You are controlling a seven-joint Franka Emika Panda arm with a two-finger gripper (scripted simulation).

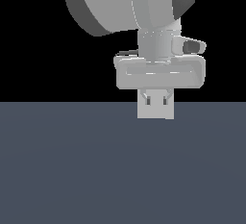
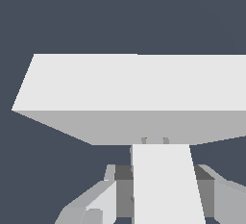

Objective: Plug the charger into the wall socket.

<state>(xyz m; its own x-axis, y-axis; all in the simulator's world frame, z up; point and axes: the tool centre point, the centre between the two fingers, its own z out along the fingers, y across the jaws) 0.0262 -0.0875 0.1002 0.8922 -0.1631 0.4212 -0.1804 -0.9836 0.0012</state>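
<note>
In the wrist view my gripper (image 2: 162, 182) is shut on the charger (image 2: 166, 189), an off-white block held between the two fingers (image 2: 120, 184). Two small prongs at the charger's far end meet the grey face of the wall socket (image 2: 134, 83), a large pale panel standing right in front of it. In the exterior view the gripper (image 1: 156, 100) hangs under the arm with its fingertips over a light-grey square, the wall socket (image 1: 155, 113). There I cannot tell the charger apart from the panel.
A flat dark blue-grey floor (image 1: 72, 170) fills the lower half of the exterior view, with black background above it. The arm's large pale link (image 1: 125, 2) fills the top of that view.
</note>
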